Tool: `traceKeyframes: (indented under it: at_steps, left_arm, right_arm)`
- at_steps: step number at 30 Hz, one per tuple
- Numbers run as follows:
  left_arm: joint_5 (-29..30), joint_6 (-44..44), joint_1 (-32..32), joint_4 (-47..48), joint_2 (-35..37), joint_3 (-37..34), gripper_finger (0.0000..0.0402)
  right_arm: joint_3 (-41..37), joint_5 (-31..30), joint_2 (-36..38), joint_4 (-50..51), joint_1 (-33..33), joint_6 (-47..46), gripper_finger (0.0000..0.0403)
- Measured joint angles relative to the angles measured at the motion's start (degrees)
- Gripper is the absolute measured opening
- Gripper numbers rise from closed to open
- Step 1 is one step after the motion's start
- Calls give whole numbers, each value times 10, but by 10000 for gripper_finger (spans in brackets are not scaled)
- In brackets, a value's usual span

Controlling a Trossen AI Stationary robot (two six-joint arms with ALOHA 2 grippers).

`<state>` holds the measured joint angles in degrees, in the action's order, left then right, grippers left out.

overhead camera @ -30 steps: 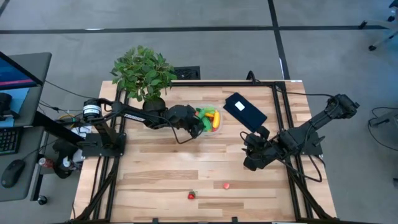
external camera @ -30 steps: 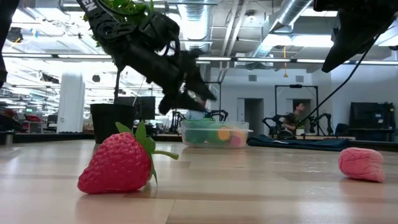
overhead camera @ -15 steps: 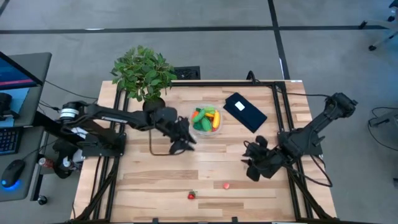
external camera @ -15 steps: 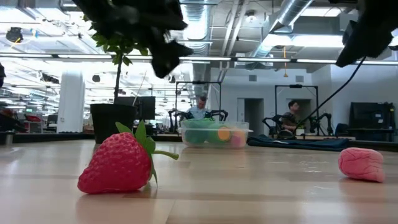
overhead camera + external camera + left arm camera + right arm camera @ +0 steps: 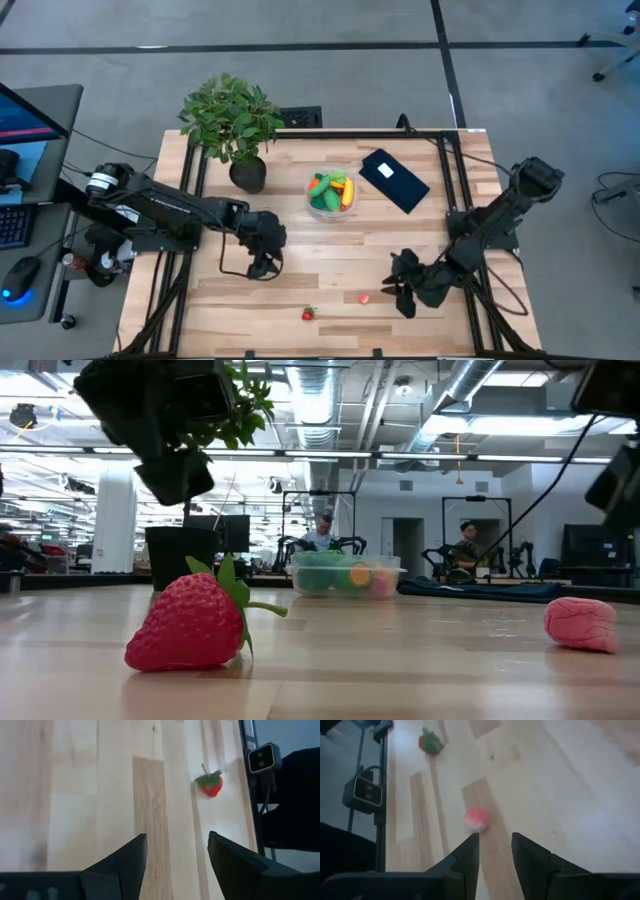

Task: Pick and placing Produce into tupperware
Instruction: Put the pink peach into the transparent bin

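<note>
Probably light, stiff and small, the pink piece [image 5: 476, 818] needs gripping across its middle. Right pincer [image 5: 493, 851] approaches it, fingers apart; left pincer [image 5: 177, 854] likewise spread, faces the strawberry [image 5: 211, 784]

Wooden table [image 5: 330, 250], tupperware [image 5: 332, 192], perhaps strawberries [image 5: 309, 314]

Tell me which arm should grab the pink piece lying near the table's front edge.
Right. The right tool hangs open just beside the pink piece, which shows straight ahead between its fingers in the right wrist view. The left tool is farther off, nearer the red strawberry.
</note>
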<state>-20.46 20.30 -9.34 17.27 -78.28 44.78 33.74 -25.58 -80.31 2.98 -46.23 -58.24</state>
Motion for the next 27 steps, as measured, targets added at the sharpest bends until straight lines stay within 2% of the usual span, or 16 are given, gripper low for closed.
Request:
traceKeyframes:
  at_steps: [5,9,13,19,22,27]
  left_arm:
    - [8,29,-16,0,0,-10,198]
    - [8,44,-21,4,0,-11,198]
    - [5,61,-20,4,0,-11,198]
    - [1,87,-21,4,0,-11,198]
    - [-1,101,-22,5,0,-11,198]
    - [-2,112,-24,5,0,-11,198]
  right_arm:
    - [-1,1,-77,-95,-6,4,114]
    - [-1,12,-122,-149,-6,27,138]
    - [-1,30,-150,-157,-6,28,176]
    - [1,22,-180,-178,-7,43,233]
    - [1,20,-190,-197,-7,72,247]
    - [1,5,-198,-202,-4,114,249]
